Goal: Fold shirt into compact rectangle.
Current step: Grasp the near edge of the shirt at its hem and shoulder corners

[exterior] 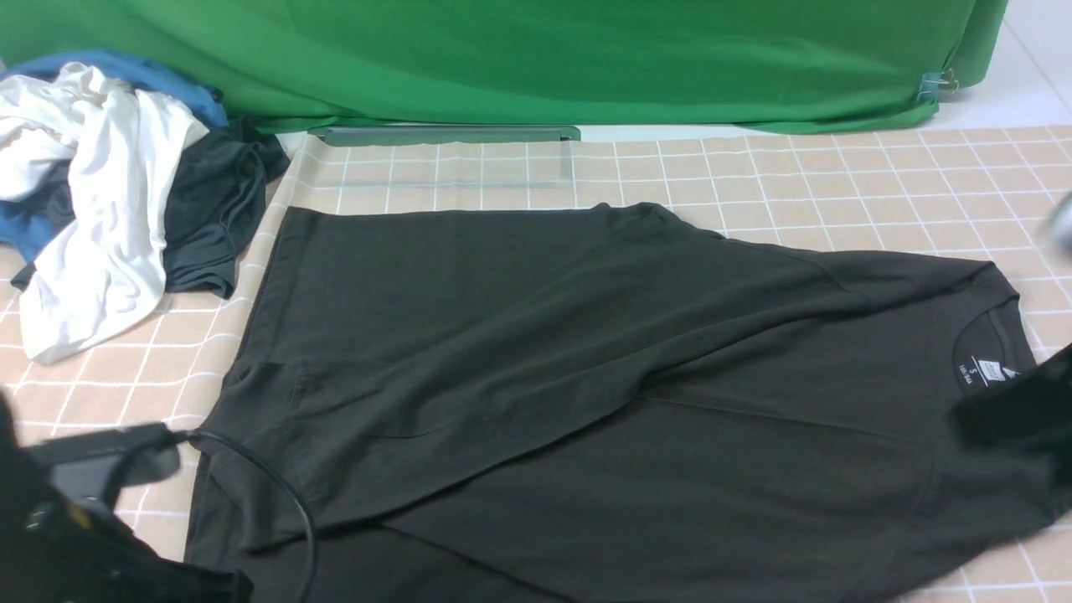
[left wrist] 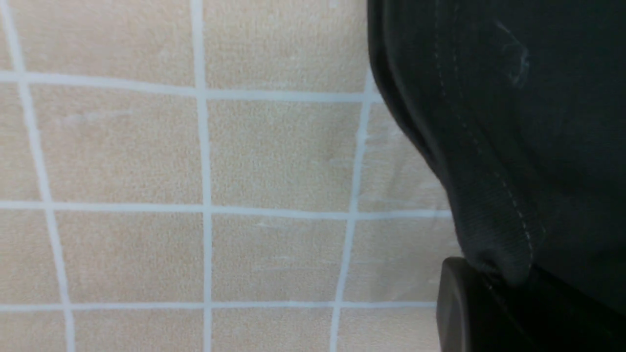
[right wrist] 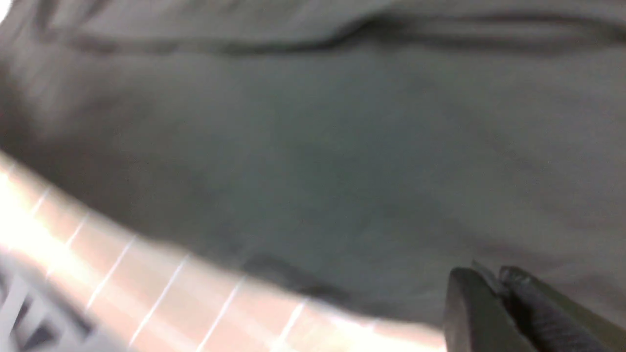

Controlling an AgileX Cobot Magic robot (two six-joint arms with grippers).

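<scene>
Two tools at work around the shirt [exterior: 779,469], our landmark, spread over the desk [exterior: 871,184] w/ one sleeve folded across its body! Far L of the shirt, a white garment [exterior: 109,193] sits piled w/ dark & blue cloth [exterior: 142,75]. Near-L corner of shirt: L tool [left wrist: 489,298] is clamped on its stitched edge, fabric pinched betw. the tips. Beyond the shirt, green cloth [exterior: 536,59] hangs across the back. Over to the shirt's R end, neck tag [exterior: 992,370] showing at the collar, and R tool [right wrist: 489,293] has its tips slightly apart, nr the shirt's edge; no fabric's caught.
</scene>
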